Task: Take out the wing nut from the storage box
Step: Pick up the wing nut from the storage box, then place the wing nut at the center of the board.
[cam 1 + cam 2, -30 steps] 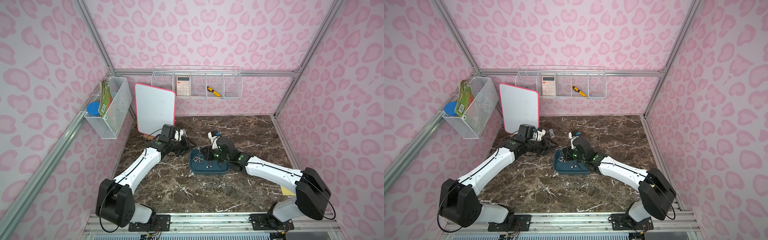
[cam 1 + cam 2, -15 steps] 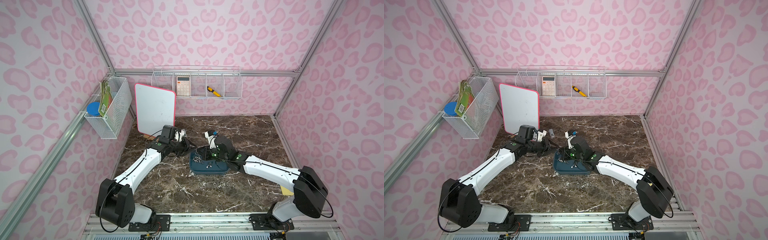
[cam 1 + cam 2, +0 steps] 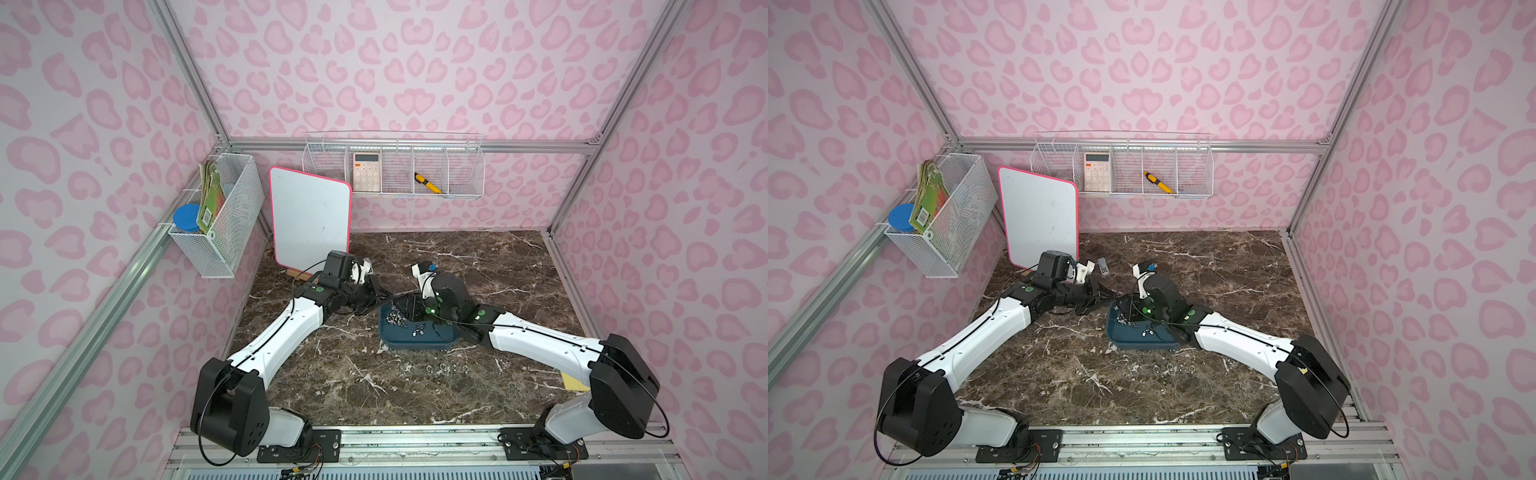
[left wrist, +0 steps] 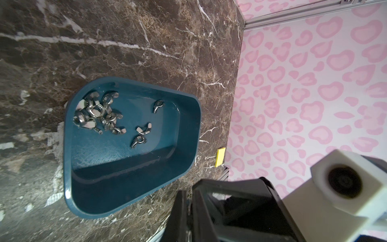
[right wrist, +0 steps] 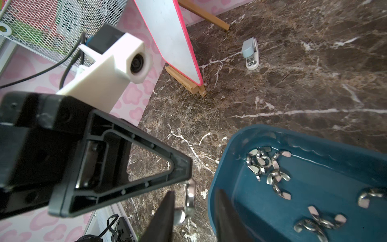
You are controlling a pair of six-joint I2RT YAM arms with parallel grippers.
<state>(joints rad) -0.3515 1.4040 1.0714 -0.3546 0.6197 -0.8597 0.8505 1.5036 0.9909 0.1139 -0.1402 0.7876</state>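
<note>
Hardly any arm motion shows since a second ago. What changed is the grip: the left end effector [image 3: 386, 297] has closed, and the right end effector [image 3: 401, 305] has let its fingers part.

In both top views the two tips meet just beside the far-left corner of the shallow dark teal plastic storage box [image 3: 415, 345]. The box sits on the brown marbled tabletop [image 3: 332, 395], and a few small silvery pieces [image 3: 443, 367] lie just near of it.

From the left wrist, the storage box [image 4: 125, 178] holds a pile of silvery metal nuts [image 4: 96, 113] in its far-left corner, with three more lying loose.

From the right wrist, the left end effector [image 5: 185, 171] is clamped on one wing nut [image 5: 189, 194]. The nut hangs just outside the box rim, over the tabletop. The right end effector's fingers [image 5: 165, 215] stand apart on either side of it, gripping nothing.
</note>
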